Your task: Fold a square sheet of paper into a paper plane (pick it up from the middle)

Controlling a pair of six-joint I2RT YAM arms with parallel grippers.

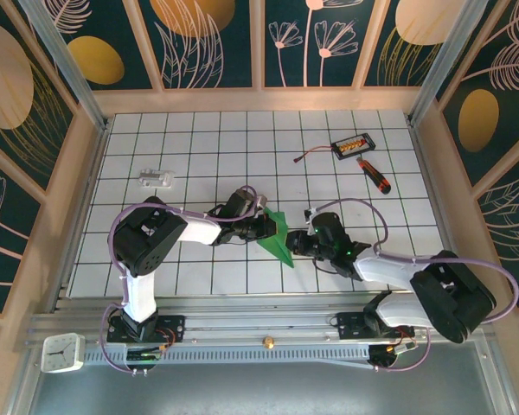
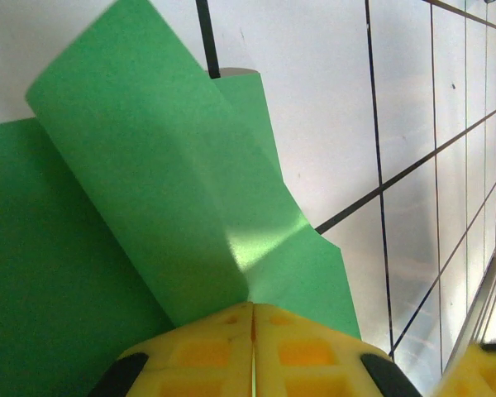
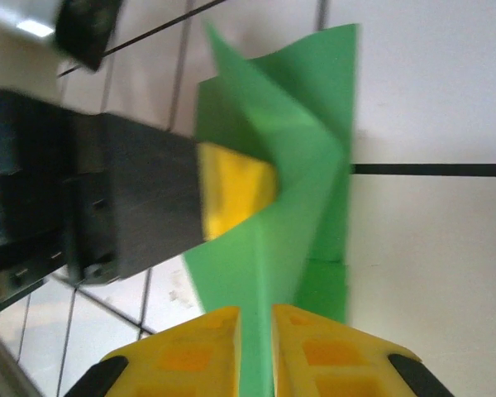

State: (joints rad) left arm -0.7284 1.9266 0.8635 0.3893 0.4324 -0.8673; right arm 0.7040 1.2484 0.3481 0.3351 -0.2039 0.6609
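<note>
The green square sheet of paper [image 1: 278, 235] is creased into a narrow pointed shape and lies between both grippers at mid-table. My left gripper [image 1: 265, 224] is shut on its far left part. In the left wrist view the yellow pads [image 2: 207, 351] meet with no gap at a fold of the paper [image 2: 149, 165], which curls up and away. My right gripper [image 1: 297, 245] is closing on the near right side. In the right wrist view a raised crease of the paper [image 3: 306, 141] runs down into the narrow slit between its pads [image 3: 190, 356]. The left gripper's yellow fingertip [image 3: 236, 194] presses the paper from the left.
A small black box with orange parts [image 1: 353, 145] and a red cable [image 1: 311, 155] lie at the back right. A black-and-orange utility knife is beside them. A small white object [image 1: 156, 179] sits at the left. Wooden walls [image 1: 95, 156] ring the tiled table.
</note>
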